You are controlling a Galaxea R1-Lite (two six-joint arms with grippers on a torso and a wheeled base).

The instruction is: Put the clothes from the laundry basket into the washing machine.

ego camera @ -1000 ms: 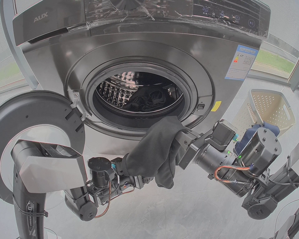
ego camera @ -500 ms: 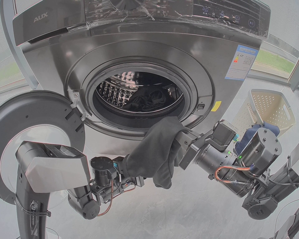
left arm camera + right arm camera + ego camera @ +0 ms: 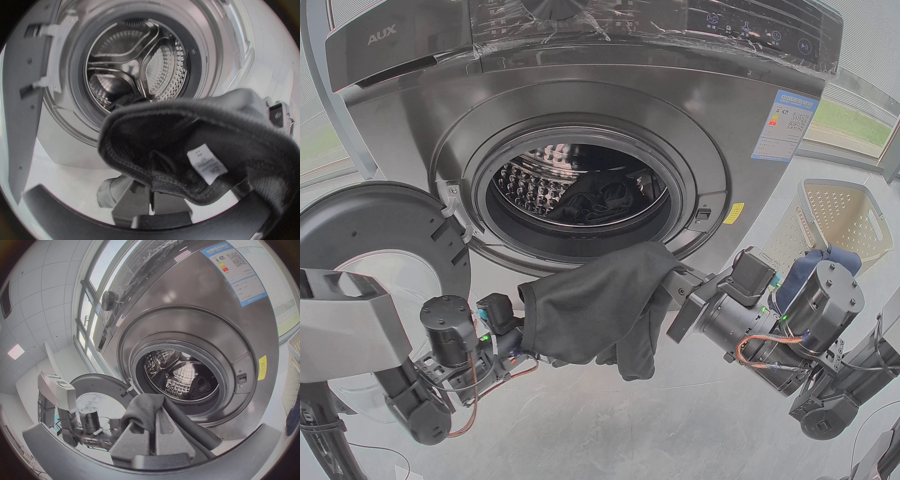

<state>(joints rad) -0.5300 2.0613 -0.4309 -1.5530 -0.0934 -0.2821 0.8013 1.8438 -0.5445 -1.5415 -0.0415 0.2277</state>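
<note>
Change: left arm has swung out to the robot's left, drawing the black garment (image 3: 594, 306) wider than a second ago.
Left gripper (image 3: 151, 200): fingers pressed together on the garment's hem.
Right gripper (image 3: 155, 424): clamped narrow on the other end.
Garment: stretched between both grippers, just below the washing machine's (image 3: 706, 125) open mouth, outside the drum (image 3: 531, 184).
Drum: dark clothing (image 3: 597, 197) inside.
Laundry basket (image 3: 850, 219): right of the machine, blue cloth (image 3: 800, 275) in it.
</note>
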